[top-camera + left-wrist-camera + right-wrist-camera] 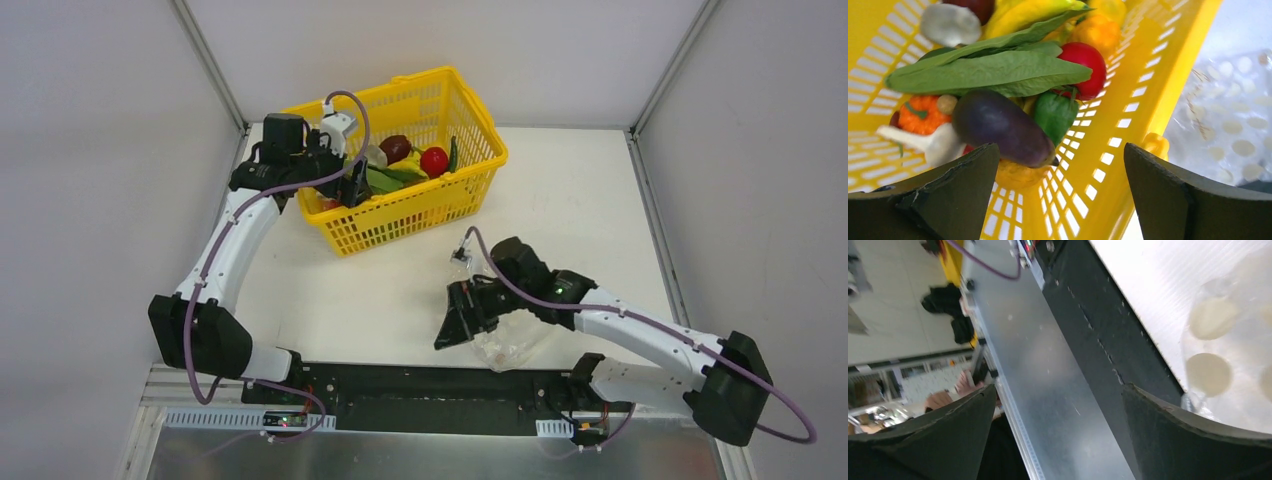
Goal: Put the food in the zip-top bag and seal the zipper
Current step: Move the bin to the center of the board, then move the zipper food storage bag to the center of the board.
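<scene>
The food lies in the yellow mesh basket (455, 110). The left wrist view shows a dark purple eggplant (998, 127), a green pepper (1055, 115), a red tomato (1083, 65), long green leaves (988, 70) and an orange piece (923, 112). My left gripper (355, 185) is open and empty, above the basket's near-left end, with the eggplant just ahead of its jaws (1060, 150). The clear dotted zip-top bag (510, 340) lies near the table's front edge, partly under my right arm. My right gripper (450, 325) is open and empty just left of the bag (1228, 355). I cannot make out the zipper.
The black base strip (420, 385) and a metal rail (1058, 370) run along the table's near edge, under my right gripper. White walls enclose the table at the left, back and right. A white garlic-like piece (950, 25) lies in the basket.
</scene>
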Controlling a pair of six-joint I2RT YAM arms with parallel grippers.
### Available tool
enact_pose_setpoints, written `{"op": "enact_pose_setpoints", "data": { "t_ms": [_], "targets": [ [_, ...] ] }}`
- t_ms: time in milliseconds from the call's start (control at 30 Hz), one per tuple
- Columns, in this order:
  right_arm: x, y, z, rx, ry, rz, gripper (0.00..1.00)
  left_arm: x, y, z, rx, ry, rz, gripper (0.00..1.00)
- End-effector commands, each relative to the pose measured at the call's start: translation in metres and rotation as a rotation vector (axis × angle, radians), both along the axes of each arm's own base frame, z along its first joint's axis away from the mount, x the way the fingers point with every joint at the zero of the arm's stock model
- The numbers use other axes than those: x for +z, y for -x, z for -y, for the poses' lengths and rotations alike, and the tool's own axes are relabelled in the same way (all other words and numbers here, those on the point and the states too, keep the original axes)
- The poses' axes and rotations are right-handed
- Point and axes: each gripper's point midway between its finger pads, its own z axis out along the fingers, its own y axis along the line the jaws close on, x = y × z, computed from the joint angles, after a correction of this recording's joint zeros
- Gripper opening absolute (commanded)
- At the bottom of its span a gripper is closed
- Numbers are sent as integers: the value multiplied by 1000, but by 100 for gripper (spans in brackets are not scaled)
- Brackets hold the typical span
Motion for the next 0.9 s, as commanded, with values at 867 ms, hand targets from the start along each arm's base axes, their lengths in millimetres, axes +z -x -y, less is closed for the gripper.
{"op": "enact_pose_setpoints", "data": {
  "t_ms": [867],
  "targets": [
    [-24,-140,43,-579,206,280,98,-30,87,55,142,159,-52,94]
  ]
}}
